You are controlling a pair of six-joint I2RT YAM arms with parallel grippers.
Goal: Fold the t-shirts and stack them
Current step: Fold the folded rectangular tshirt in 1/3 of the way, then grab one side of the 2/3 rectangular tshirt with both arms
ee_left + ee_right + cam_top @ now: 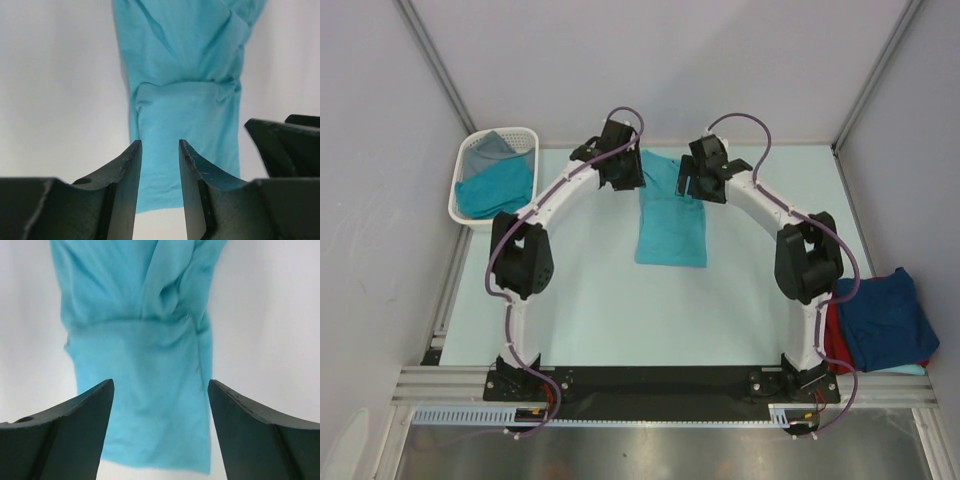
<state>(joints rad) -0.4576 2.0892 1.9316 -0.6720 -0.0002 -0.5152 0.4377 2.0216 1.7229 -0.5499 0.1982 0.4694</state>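
Jaws parted over teal t-shirt — long axis running near-to-far.

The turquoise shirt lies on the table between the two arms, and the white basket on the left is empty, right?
Not empty: the top view shows the white basket holding turquoise cloth and grey cloth. The turquoise shirt does lie on the table between the left arm and the right arm.

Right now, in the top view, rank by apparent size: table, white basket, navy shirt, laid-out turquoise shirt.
Table, largest.
Navy shirt and white basket, too alike to rank.
Turquoise shirt, seemingly slightly smaller, but partly covered, so unsure.
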